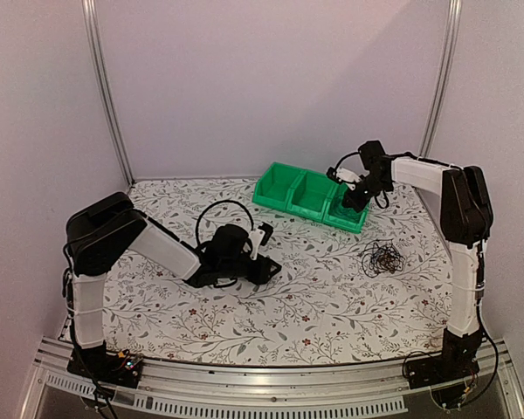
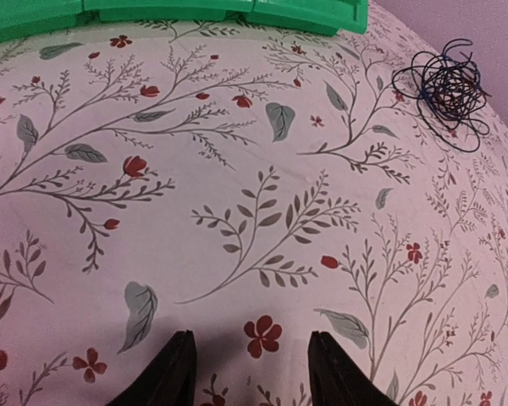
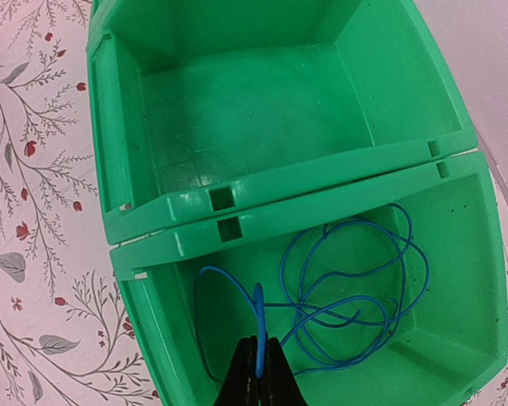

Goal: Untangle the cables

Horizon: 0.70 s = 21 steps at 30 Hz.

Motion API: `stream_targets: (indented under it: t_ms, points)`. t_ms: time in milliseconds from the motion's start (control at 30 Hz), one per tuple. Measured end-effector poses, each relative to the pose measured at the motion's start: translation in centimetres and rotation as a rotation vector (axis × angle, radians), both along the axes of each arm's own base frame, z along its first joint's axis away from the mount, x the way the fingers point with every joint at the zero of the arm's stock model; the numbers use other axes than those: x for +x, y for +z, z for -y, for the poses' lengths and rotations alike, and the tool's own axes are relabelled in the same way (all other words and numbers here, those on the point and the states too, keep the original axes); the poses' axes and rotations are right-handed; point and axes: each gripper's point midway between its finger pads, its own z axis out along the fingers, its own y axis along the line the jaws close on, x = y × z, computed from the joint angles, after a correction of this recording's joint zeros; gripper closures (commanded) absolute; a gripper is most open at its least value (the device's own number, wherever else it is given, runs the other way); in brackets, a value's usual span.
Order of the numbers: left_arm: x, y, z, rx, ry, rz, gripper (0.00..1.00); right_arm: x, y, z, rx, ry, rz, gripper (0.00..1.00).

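Near the far right corner of the counter (image 1: 244, 314), the right gripper (image 3: 261, 359) pinches one blue cable (image 3: 322, 304) that lies in a green bin (image 3: 339, 196). That one looks sorted. The dark cables (image 1: 382, 257) sit knotted near the right edge. The left gripper (image 2: 252, 338) is spread and holds nothing.

Left arm (image 1: 166, 249) and right arm (image 1: 419, 172): white links, black joints. Black hoses (image 1: 211, 209) loop off both. Left gripper (image 2: 252, 338) fingers (image 2: 173, 372) are black.

Soft, even pink-tinted light, dim shadow on the table (image 2: 237, 169) between the fingers of the left claw (image 2: 252, 355), slight edge bowing, focus mostly sharp.
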Motion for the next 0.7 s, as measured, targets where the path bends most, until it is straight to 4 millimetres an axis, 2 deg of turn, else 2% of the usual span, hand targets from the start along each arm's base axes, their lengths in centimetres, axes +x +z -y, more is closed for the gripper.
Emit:
stream_targets:
  t_ms: [167,333,433,467,567,700]
  points:
    - [-0.3,0.2,-0.7,0.030,0.007,-0.008,0.55,0.0,-0.2,0.4,-0.016,-0.017,-0.001,0.89]
    - [-1.1,1.2,-2.5,0.095,0.020,-0.005,0.55,-0.6,-0.8,0.9,-0.037,-0.034,-0.024,0.61]
    - [-1.0,3.4,-2.8,0.099,0.020,0.034,0.54,-2.9,-1.4,1.6,-0.052,-0.035,-0.066,0.41]
    - [-0.9,4.1,-2.9,0.097,0.024,0.049,0.54,-3.6,-1.2,1.8,-0.053,-0.034,-0.066,0.37]
    - [-0.5,6.0,-3.0,0.099,0.026,0.089,0.54,-5.7,1.1,2.4,-0.045,-0.037,-0.042,0.33]
    - [0.0,7.1,-2.7,0.113,0.022,0.109,0.54,-6.9,7.1,2.8,-0.004,-0.043,0.083,0.27]
